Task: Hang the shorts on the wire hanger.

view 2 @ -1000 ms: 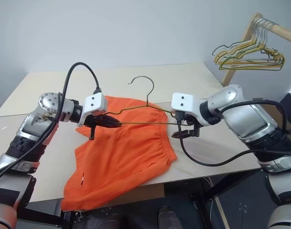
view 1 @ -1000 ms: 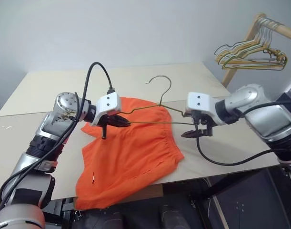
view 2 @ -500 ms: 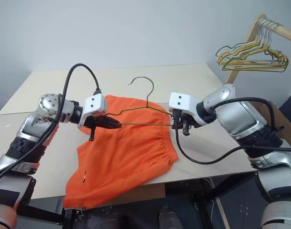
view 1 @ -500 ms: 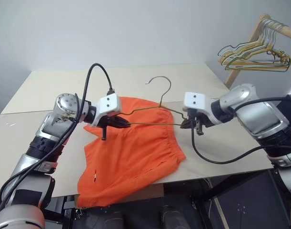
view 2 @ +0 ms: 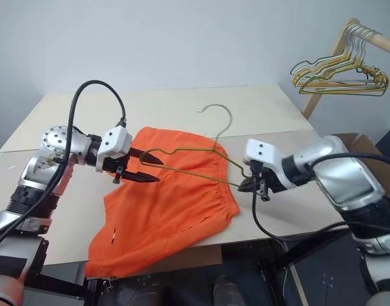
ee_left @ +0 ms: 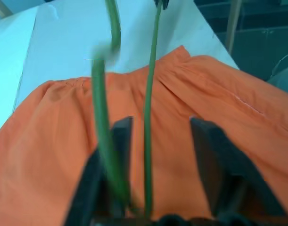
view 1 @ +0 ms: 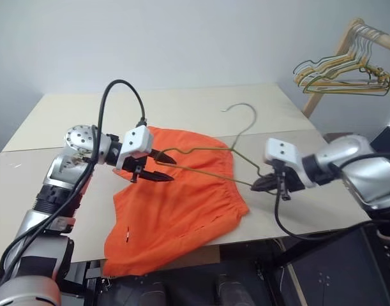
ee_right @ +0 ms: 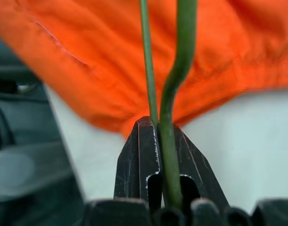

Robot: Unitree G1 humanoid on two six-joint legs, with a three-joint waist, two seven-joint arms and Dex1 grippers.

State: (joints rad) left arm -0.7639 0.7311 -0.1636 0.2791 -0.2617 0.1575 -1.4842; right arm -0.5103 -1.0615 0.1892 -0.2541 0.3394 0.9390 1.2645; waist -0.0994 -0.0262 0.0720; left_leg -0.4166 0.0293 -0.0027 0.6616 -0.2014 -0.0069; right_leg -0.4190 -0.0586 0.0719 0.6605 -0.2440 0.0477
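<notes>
The orange shorts point(view 1: 182, 204) lie flat on the table point(view 1: 67, 115), one leg hanging over its front edge. The wire hanger point(view 1: 244, 135) slants above them with its hook toward the back. My right gripper point(view 1: 253, 186) is shut on the hanger's right corner, and the right wrist view shows the wire point(ee_right: 179, 61) pinched between the fingers. My left gripper point(view 1: 173, 167) stands open over the shorts, left of the waistband. The hanger's left corner point(ee_left: 151, 70) lies loose between its two spread fingers.
A wooden rail point(view 1: 332, 54) at the back right carries a bunch of yellow, green and pale hangers point(view 1: 341, 70). Bare tabletop stretches behind and to the left of the shorts. The table's front edge runs just below my right gripper.
My right gripper shut on the hanger's right corner, then pulled it right and toward the front edge. My left gripper opened and let go of the left corner. The hook swung right.
</notes>
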